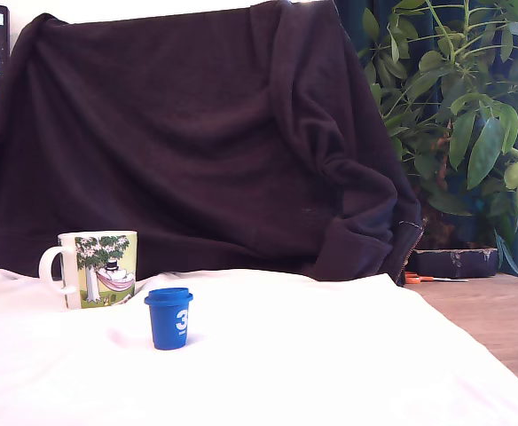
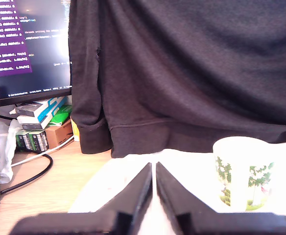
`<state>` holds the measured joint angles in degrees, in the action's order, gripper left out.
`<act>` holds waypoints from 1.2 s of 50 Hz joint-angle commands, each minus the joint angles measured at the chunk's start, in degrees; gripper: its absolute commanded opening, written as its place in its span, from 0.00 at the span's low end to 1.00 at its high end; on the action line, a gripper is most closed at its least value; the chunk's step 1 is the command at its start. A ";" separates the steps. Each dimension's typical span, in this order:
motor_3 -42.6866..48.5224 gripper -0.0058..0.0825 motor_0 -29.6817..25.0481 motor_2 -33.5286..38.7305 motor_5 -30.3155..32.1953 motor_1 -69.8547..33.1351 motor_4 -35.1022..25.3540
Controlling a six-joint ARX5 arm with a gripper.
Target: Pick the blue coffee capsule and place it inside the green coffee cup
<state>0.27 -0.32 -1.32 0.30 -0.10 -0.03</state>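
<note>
The blue coffee capsule (image 1: 168, 318) stands upright on the white cloth (image 1: 286, 355), its white "3" facing the camera. Just behind it, toward the exterior view's left, stands the green coffee cup (image 1: 98, 268), upright, its white handle pointing left. The arm does not show in the exterior view. In the wrist view my gripper (image 2: 154, 169) is shut, its two black fingers meeting at their tips with nothing between them. The cup (image 2: 243, 174) shows beyond the fingers and off to one side. The capsule is out of the wrist view.
A dark cloth (image 1: 206, 133) hangs behind the table. A leafy plant (image 1: 472, 115) stands at the exterior view's right, with bare wooden tabletop (image 1: 498, 319) below it. The wrist view shows a lit monitor (image 2: 28, 44), stacked boxes (image 2: 40, 125) and a black cable (image 2: 30, 171).
</note>
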 commanded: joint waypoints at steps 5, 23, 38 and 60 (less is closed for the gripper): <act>11.69 0.05 -1.62 2.78 -4.76 0.81 -7.87; 7.80 0.05 -4.26 1.88 -4.90 0.81 -8.74; -6.99 0.05 -16.33 1.09 -4.79 -2.69 -9.05; -14.29 0.82 -28.83 1.09 0.46 -25.31 -7.91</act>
<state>-12.53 -29.26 -0.62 -0.40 -23.59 -8.03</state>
